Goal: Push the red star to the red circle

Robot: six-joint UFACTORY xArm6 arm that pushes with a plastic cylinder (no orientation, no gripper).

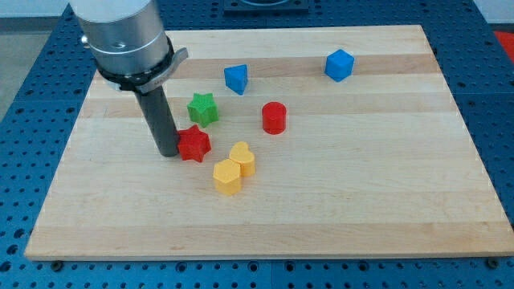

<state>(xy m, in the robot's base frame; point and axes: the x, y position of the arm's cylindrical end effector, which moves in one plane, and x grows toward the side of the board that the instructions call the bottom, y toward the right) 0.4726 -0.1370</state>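
Seven small blocks sit on the wooden board point(337, 201), which rests on a blue perforated table point(16, 96). Nearest the view's bottom are two yellow blocks touching each other: a yellow hexagon block point(227, 177) and, just above and to its right, a yellow heart-like block point(242, 158). A little farther up and to the view's left lies the red star point(193, 144). The robot's tip point(169, 152) stands right against the star's left side, touching it or nearly so. The arm has no claw at all, only this dark rod, so nothing is grasped. Farther up and to the view's right of the star stands the red circle point(274, 117), a short cylinder, apart from the star with bare board between them. The green star point(202, 108) sits just above the red star, close to the rod. Beyond it is a blue wedge-shaped block point(236, 79), and farthest, toward the view's top right, a blue cube point(339, 65).
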